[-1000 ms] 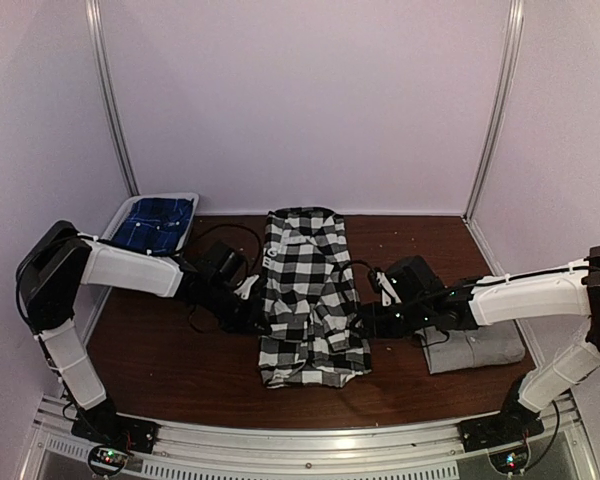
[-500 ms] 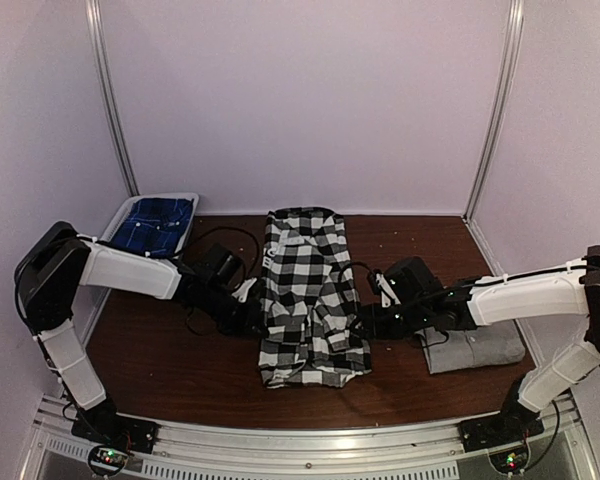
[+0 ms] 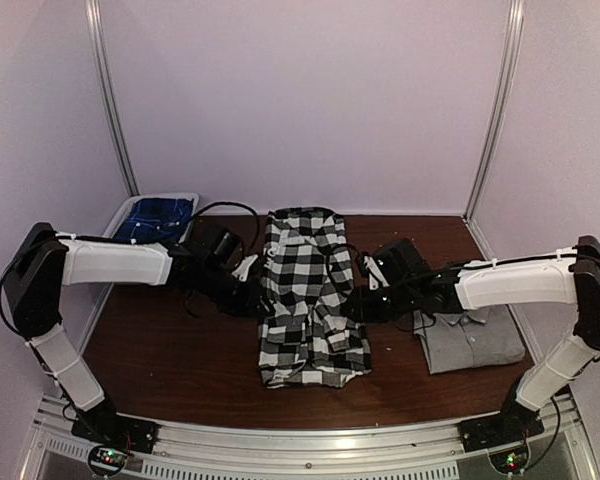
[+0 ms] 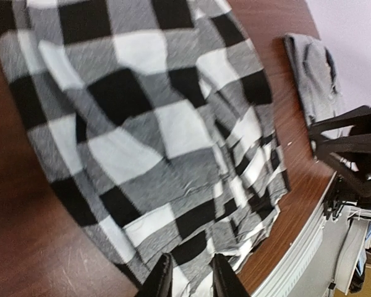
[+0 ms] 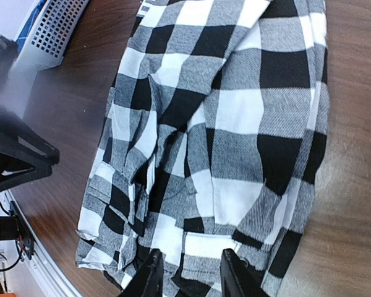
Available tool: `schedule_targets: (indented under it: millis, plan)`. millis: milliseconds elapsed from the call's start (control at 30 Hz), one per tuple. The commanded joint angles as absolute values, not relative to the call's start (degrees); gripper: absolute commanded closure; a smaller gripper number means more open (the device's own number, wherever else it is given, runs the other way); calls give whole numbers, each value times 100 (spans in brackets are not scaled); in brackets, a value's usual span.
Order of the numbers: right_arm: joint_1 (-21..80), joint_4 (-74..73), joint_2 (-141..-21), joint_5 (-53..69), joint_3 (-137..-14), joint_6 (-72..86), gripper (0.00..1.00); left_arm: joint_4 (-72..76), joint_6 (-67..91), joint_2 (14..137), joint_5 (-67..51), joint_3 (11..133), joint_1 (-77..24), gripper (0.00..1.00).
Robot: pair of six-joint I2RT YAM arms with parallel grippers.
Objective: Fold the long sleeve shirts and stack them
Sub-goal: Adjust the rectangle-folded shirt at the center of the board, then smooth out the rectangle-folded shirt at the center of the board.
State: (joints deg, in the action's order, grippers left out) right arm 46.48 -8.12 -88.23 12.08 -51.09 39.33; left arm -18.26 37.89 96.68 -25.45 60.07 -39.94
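The black-and-white checked shirt (image 3: 310, 295) lies lengthways in the middle of the table, folded into a long strip with a rumpled near end. It fills the left wrist view (image 4: 154, 124) and the right wrist view (image 5: 222, 124). My left gripper (image 3: 259, 299) sits at the shirt's left edge, its jaws (image 4: 190, 279) a little apart over the cloth. At the right edge my right gripper (image 3: 354, 306) is held above the table, its jaws (image 5: 190, 275) a little wider apart over the shirt's side. The grey shirt (image 3: 472, 340) lies folded at the right, also in the left wrist view (image 4: 315, 71).
A white basket (image 3: 128, 208) holding blue checked cloth (image 3: 156, 220) stands at the back left corner, also in the right wrist view (image 5: 52, 28). A black cable on my left arm (image 3: 215, 215) loops in the air above it. A metal rail (image 3: 310, 440) runs along the near edge.
Both grippers have shifted a little away from the near edge along the shirt's sides. The left jaws have parted from shut; the right jaws have narrowed. More of the grey shirt shows.
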Motion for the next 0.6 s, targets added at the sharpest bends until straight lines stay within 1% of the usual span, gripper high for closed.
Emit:
schedule_targets:
  millis: [0, 200, 367, 567]
  plan:
    - [4478, -722, -9179, 1403, -5436, 3852, 72, -1786, 3561, 9969, -2624, 6819, -3971, 77]
    - [4305, -377, -9473, 1697, -5483, 3923, 78, -1229, 3681, 11001, -3030, 7495, -4038, 78]
    - [4197, -259, -9536, 1677, -5334, 3967, 79, -725, 3857, 11727, -3340, 7958, -4093, 79]
    - [4094, -243, -9509, 1757, -5044, 3934, 79, -591, 3955, 12385, -3499, 8177, -4104, 79]
